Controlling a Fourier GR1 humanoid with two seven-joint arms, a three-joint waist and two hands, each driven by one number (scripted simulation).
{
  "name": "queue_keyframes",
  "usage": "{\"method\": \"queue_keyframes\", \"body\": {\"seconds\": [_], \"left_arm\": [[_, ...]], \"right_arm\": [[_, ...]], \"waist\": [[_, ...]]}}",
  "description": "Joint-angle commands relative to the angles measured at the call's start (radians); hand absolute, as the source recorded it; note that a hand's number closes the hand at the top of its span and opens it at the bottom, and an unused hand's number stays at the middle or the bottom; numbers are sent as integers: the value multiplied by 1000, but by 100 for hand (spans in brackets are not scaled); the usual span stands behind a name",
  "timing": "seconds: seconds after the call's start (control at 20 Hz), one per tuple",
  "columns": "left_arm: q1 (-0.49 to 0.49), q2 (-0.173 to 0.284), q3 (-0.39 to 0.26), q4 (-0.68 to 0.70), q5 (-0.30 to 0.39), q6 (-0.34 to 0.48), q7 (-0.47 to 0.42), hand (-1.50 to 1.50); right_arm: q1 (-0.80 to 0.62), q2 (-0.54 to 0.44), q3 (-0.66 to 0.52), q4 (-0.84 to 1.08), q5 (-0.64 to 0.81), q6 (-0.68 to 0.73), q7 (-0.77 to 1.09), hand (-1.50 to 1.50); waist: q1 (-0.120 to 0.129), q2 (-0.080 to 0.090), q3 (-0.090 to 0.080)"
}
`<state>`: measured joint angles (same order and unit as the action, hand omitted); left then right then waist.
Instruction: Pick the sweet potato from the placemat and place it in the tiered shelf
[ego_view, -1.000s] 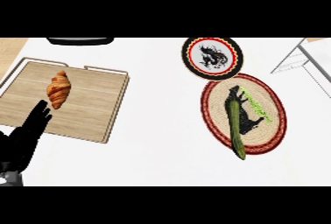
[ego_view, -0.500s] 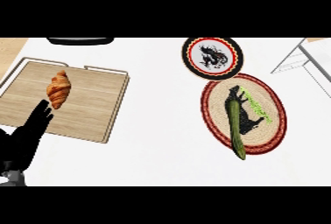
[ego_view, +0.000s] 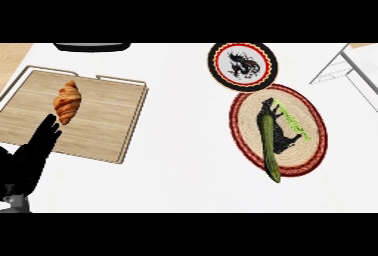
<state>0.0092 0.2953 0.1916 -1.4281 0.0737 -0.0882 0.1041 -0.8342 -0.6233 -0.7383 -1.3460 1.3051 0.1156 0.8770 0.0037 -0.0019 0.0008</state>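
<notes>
A round woven placemat (ego_view: 314, 125) with a red rim and a black animal print lies at the right of the counter. On it rests a long, thin green vegetable (ego_view: 271, 147), running from the mat's middle to its lower rim; it looks like a cucumber, and I see no sweet potato. Part of the white tiered shelf (ego_view: 345, 70) shows at the top right corner. My left hand (ego_view: 26, 162) stays open at the lower left edge, fingers up, over the corner of a wooden board. My right hand does not show.
A wooden board (ego_view: 96, 125) at the left carries a croissant (ego_view: 67, 101). A small plate (ego_view: 242, 66) with a dragon picture touches the placemat's upper rim. A dark object (ego_view: 92, 46) sits at the top edge.
</notes>
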Motion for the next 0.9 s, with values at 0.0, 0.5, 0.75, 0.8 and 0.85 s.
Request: {"method": "queue_keyframes", "body": {"seconds": [0.0,0.5,0.75,0.8,0.85], "left_arm": [[-16,2,12,32,10,-10,3,0],[34,1,13,-40,-8,-5,21,0],[37,14,39,-9,-2,-13,-5,0],[8,-2,32,-6,-7,14,30,0],[36,8,29,-27,-6,-5,23,0]], "right_arm": [[-34,2,-41,-78,-86,-22,24,-150],[5,17,-72,-452,-231,53,121,-150],[-30,-70,-75,-712,-232,302,279,-150],[-23,-83,-118,-737,-248,344,292,-150],[-40,-107,-115,-778,-234,385,322,-150]], "waist": [[-7,-1,-1],[-13,-4,-1],[-31,-11,-3],[-43,-13,-3],[-39,-16,-3]]}}
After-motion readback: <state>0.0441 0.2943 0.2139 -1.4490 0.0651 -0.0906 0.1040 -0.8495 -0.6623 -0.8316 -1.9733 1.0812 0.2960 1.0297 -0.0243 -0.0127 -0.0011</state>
